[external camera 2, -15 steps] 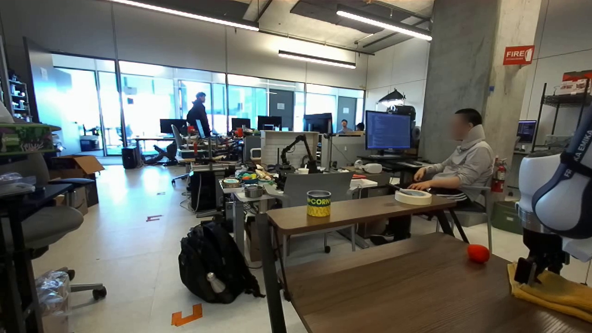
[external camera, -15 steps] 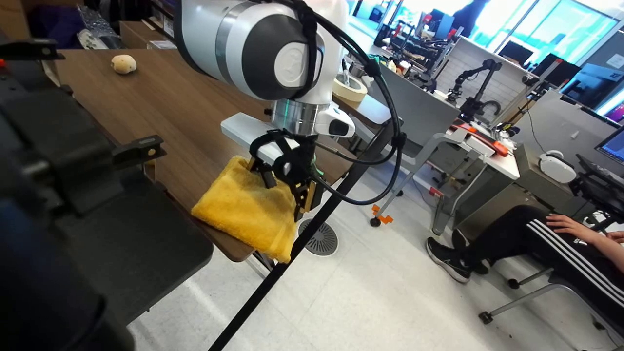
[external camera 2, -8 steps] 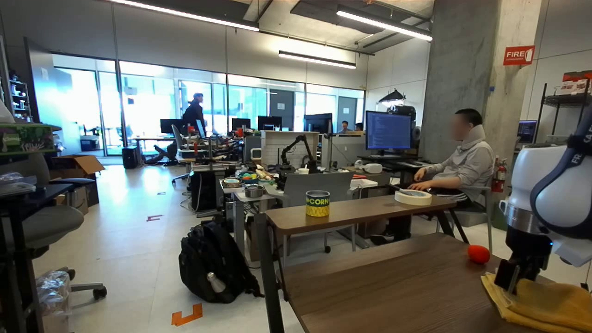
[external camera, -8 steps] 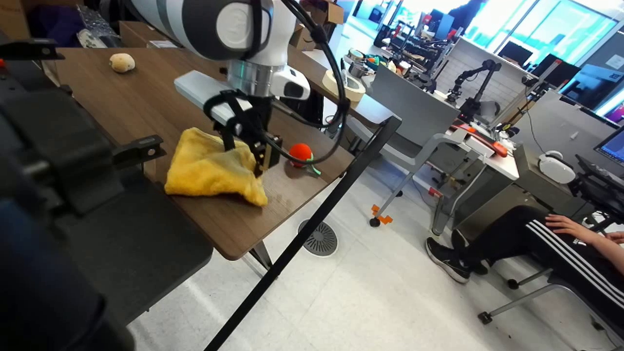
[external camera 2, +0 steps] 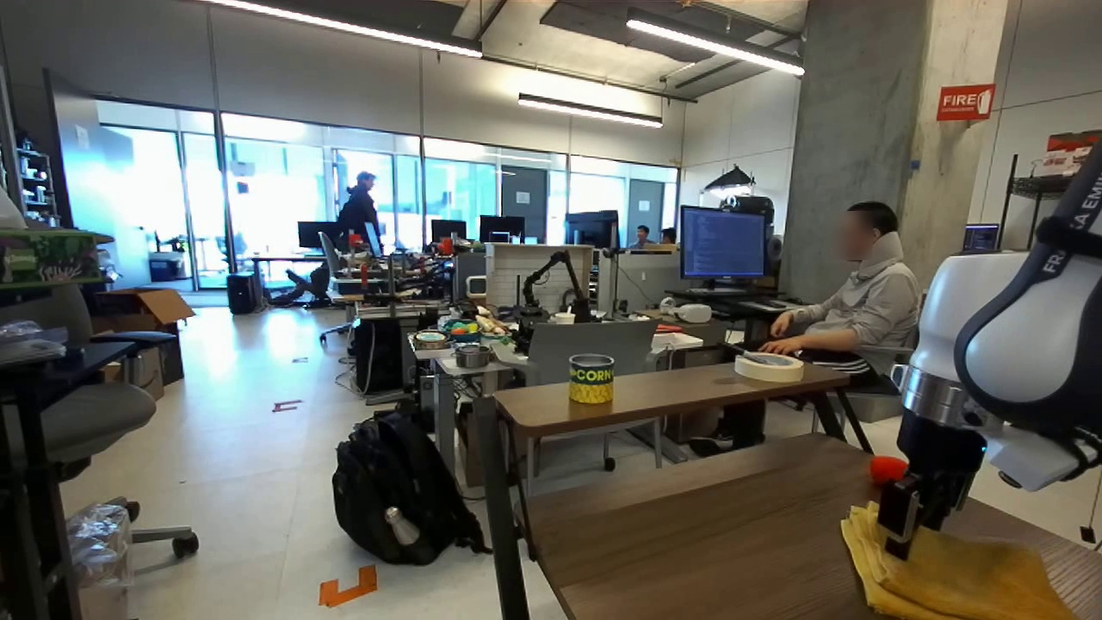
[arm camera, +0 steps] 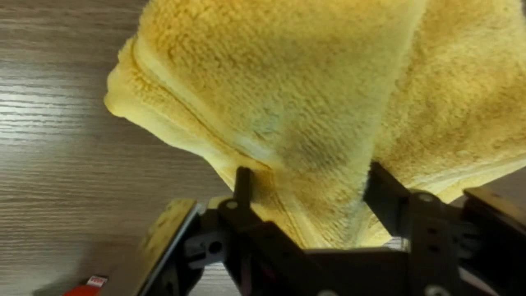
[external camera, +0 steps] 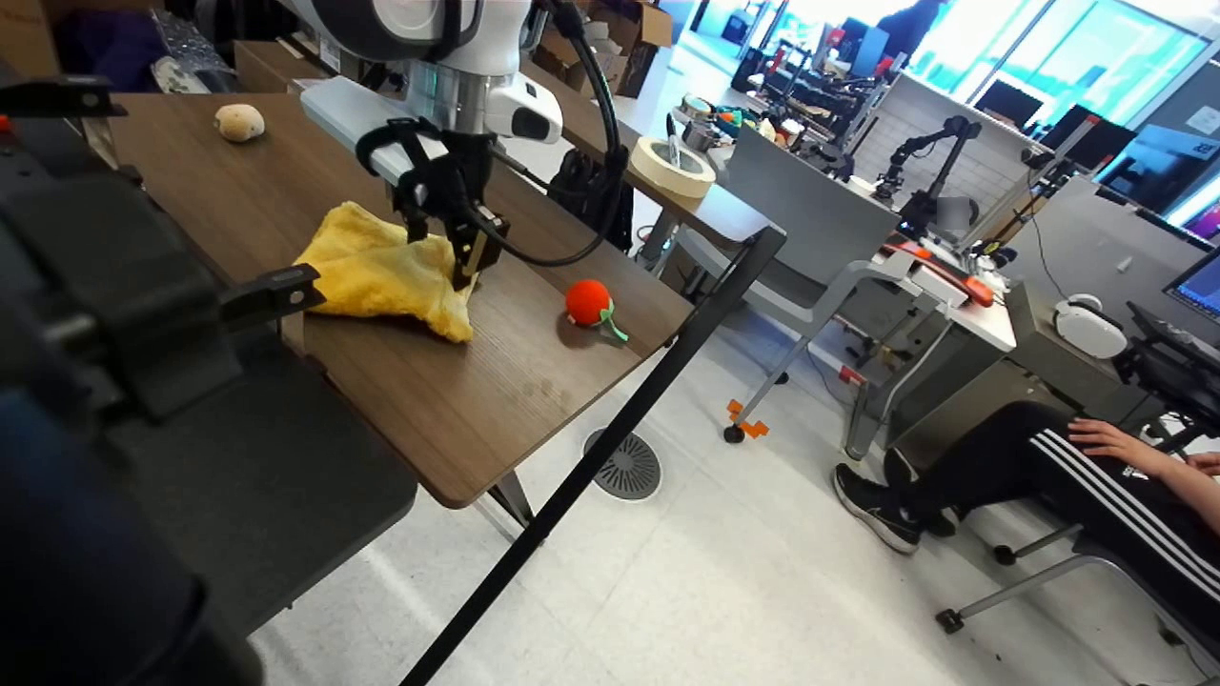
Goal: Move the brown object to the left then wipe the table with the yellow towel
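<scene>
Gripper [arm camera: 308, 183], jaws partway apart, pinches bunched towel [external camera: 376, 272]. Table [external camera: 457, 410] lies beneath towel, brown lump [external camera: 239, 123] well apart from towel, red ball [external camera: 588, 303] nearer. Shallow grip may slip; wide wipes may strike either.

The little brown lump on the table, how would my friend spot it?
In an exterior view, find the big brown table. Near its upper left end there sits the little brown lump. It's pale tan and roundish, unlike the bright red thing or rumpled yellow towel.
</scene>
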